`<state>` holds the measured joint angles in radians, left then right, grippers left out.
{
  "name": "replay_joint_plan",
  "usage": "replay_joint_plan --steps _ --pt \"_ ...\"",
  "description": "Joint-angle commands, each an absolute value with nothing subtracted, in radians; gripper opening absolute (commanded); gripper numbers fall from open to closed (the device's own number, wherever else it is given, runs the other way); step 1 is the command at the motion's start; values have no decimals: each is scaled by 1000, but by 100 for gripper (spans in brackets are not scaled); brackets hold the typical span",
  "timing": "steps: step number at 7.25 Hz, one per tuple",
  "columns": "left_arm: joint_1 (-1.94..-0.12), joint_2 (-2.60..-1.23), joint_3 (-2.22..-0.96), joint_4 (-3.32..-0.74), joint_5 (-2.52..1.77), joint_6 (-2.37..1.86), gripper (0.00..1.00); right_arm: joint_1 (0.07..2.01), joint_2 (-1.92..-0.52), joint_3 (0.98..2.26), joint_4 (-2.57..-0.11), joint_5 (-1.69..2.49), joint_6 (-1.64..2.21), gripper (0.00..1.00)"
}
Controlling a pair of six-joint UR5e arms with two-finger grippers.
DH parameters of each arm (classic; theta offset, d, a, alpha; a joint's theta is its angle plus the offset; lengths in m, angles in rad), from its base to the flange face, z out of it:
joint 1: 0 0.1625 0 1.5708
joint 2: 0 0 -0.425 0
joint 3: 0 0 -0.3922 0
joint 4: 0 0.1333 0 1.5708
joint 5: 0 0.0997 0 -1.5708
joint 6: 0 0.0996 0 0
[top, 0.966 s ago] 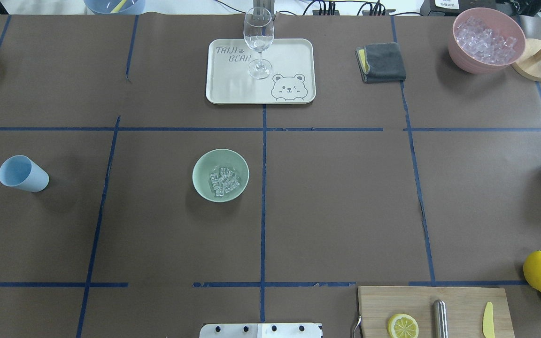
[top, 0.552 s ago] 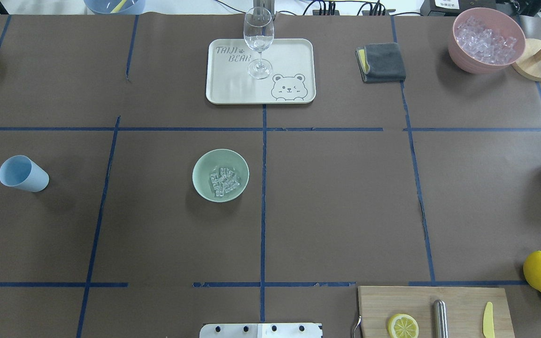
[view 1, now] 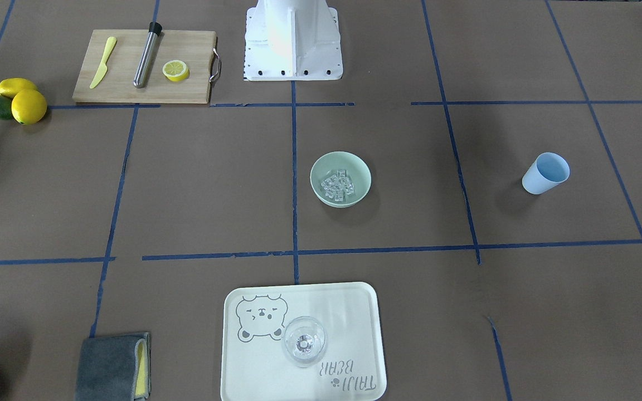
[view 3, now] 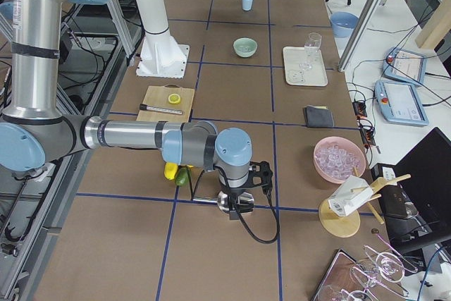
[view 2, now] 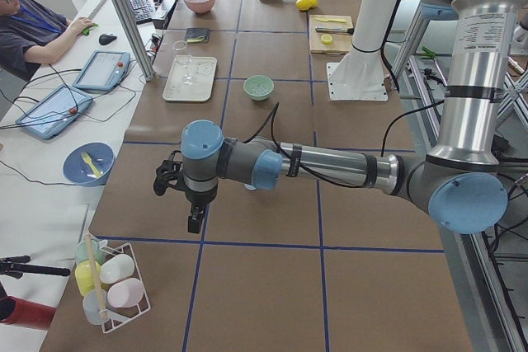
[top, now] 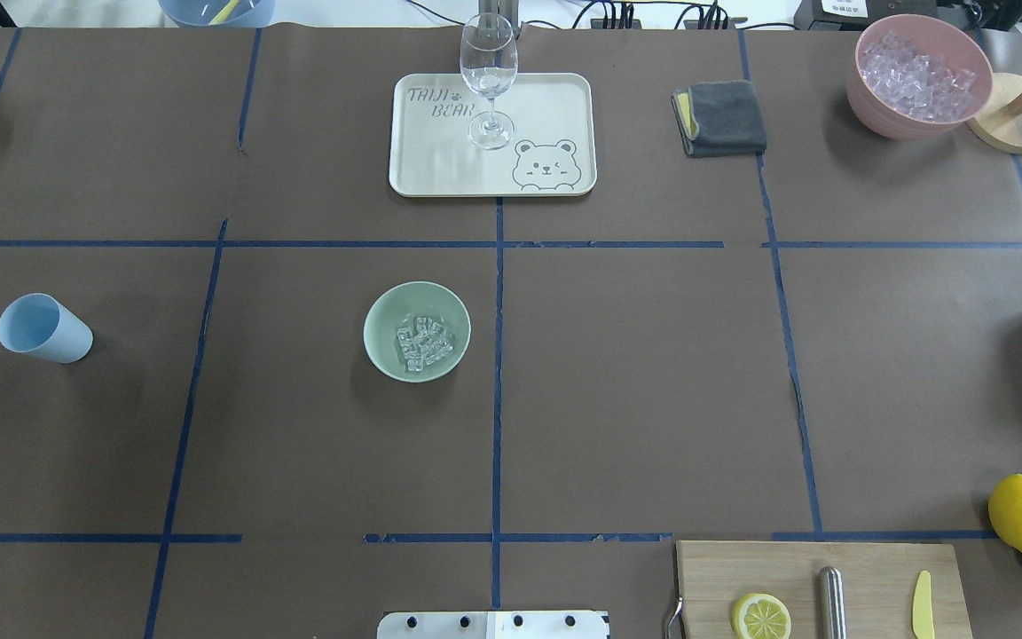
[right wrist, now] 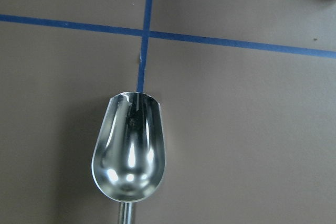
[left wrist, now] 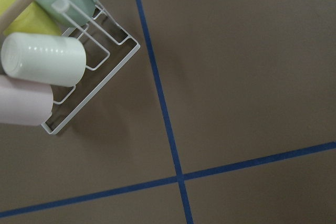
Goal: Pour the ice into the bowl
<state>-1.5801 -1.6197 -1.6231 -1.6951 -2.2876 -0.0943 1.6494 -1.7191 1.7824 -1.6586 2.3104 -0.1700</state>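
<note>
Overhead view has the green bowl sitting just left of the middle tape line on the counter, with the ice piled in its bottom. Blue cup is well off to the left. My left hand hangs near the cup rack, and my right hand is at a metal scoop. I honestly can't tell if either one is open or closed.

A wine glass is stood upright on a cream tray, with a folded grey cloth nearby on the tabletop. A lemon half and yellow knife are laid on a cutting board.
</note>
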Motion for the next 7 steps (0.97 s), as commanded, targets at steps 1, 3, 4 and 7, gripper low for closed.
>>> replay_joint_plan --steps 1,3,4,7 --pt "-1594 -1575 -1635 -1683 -2299 -92 100 1542 -1718 1927 -1655 2319 -10 100" --pt "-1591 -1578 -1649 -1678 -2298 -92 100 1432 -1715 2069 -1651 2371 100 100" --pt "-1591 -1575 -1649 -1680 -2298 -92 100 1389 -1651 2089 -1635 2431 270 100" --pt "-1589 -1565 -1638 -1566 -2299 239 100 1066 -1426 2092 -1554 2277 646 100"
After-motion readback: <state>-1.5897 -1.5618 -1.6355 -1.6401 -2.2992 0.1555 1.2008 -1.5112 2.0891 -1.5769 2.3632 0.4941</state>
